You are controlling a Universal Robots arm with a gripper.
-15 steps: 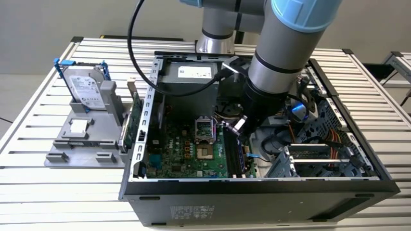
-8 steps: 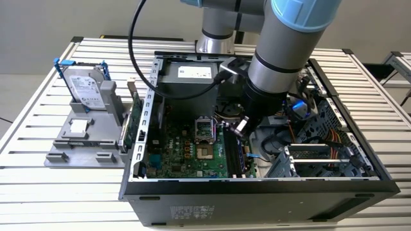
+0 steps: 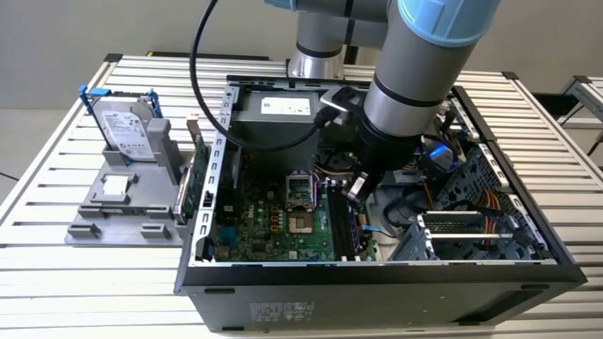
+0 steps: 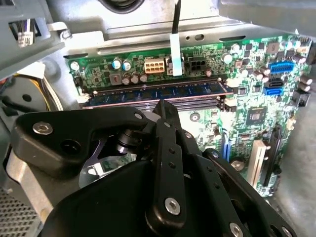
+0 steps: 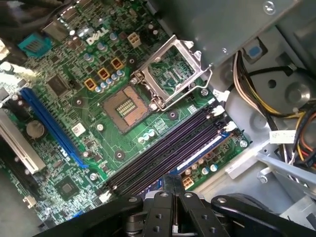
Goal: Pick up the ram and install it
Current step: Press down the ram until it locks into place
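Reaching steeply down into the computer case [image 3: 377, 282], gripper [image 5: 174, 181] closed and empty above the seated ram [image 4: 158, 92].

Inside the open computer case [image 3: 377, 272], the gripper [image 3: 356, 191] hangs just above the memory slots [image 5: 168, 148]. The power supply [image 3: 282, 116] and the drive cage [image 3: 471, 229] flank it, with cables [image 3: 443, 191] close by.

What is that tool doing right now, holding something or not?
Tool: shut, fingertips pressed together, holding nothing, poised right above the ram that sits in its slot.
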